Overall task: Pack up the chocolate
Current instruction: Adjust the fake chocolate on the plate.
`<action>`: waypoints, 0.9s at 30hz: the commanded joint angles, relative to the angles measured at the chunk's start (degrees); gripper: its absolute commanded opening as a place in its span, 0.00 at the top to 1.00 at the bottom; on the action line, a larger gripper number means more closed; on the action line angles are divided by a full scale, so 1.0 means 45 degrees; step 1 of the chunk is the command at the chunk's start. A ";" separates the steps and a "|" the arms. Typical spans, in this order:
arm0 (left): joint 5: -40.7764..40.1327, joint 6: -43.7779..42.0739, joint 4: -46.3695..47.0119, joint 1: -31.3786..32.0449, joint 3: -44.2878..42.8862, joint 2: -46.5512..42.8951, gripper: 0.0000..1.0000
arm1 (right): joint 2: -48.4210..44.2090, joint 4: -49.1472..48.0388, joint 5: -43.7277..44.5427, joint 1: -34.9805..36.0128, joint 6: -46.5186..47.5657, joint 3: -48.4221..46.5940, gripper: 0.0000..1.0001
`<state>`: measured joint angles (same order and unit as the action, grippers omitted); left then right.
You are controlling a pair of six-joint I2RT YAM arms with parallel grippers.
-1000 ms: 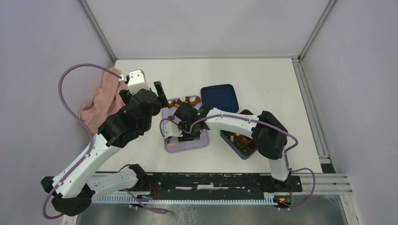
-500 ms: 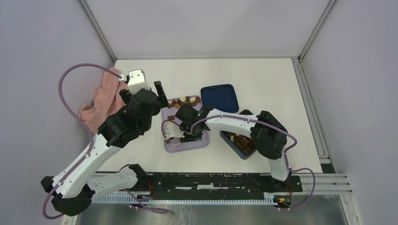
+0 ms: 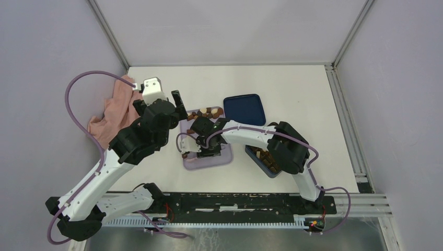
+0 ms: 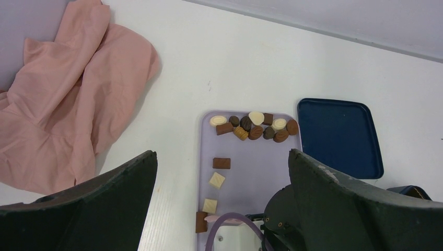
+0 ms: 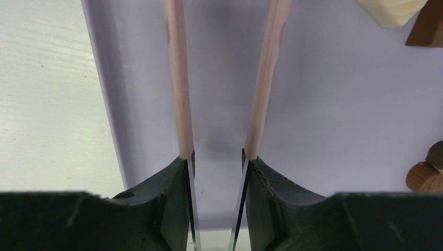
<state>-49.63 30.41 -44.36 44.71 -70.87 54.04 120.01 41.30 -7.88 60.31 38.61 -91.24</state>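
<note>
White table (image 3: pixel 298 89). Pink cloth (image 4: pixel 68 94) lies crumpled at the far-left edge. Lilac tray (image 4: pixel 251 167) sits flat at centre. Dark blue lid (image 4: pixel 339 136) is just beside its far-right corner, possibly touching. Dark blue box (image 3: pixel 255 160) near-right, largely hidden.

- The top external view looks steeply down from above and behind the arm bases (image 3: pixel 312 197), which sit at the frame's lower edge, and takes in the whole table (image 3: pixel 292 83).
- The left wrist view looks down from some height on the lilac tray (image 4: pixel 251 167) at mid-frame, with the left jaws in the lower corners.
- The right wrist view hangs very close over that tray (image 5: pixel 324 115), framed by the right jaws.
- All three views share the tray.
</note>
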 commanded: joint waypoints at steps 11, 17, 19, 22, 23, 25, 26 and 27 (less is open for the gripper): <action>-0.0563 -0.0476 0.0646 -0.0038 -0.0120 -0.0092 0.00 | -0.0002 0.0174 0.0434 -0.0198 -0.0355 -0.0948 0.56; -0.0544 -0.0672 0.0951 -0.0046 -0.0111 0.0085 0.00 | -0.0418 0.0141 0.0451 -0.0458 -0.0396 -0.0450 0.56; -0.0508 -0.0730 0.1059 -0.0057 -0.0091 0.0171 0.00 | -0.0361 0.0150 0.0398 -0.0454 -0.0428 -0.0511 0.56; -0.0458 -0.0795 0.1160 -0.0051 -0.0156 0.0288 0.00 | -0.0123 0.0298 0.0278 -0.0464 -0.0481 -0.0865 0.56; -0.0457 -0.0815 0.1151 -0.0057 -0.0182 0.0319 0.00 | -0.0055 0.0335 0.0265 -0.0471 -0.0494 -0.1008 0.56; -0.0456 -0.0821 0.1156 -0.0056 -0.0222 0.0342 0.00 | 0.0097 0.0434 0.0214 -0.0469 -0.0497 -0.1245 0.56; -0.0442 -0.0821 0.1153 -0.0053 -0.0227 0.0335 0.00 | 0.0179 0.0469 0.0162 -0.0459 -0.0518 -0.1344 0.56; -0.0440 -0.0804 0.1162 -0.0052 -0.0227 0.0332 0.00 | 0.0230 0.0518 0.0115 -0.0458 -0.0527 -0.1435 0.56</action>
<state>-49.71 28.71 -41.63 44.69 -70.87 55.55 120.84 42.89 -7.25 58.06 37.28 -93.91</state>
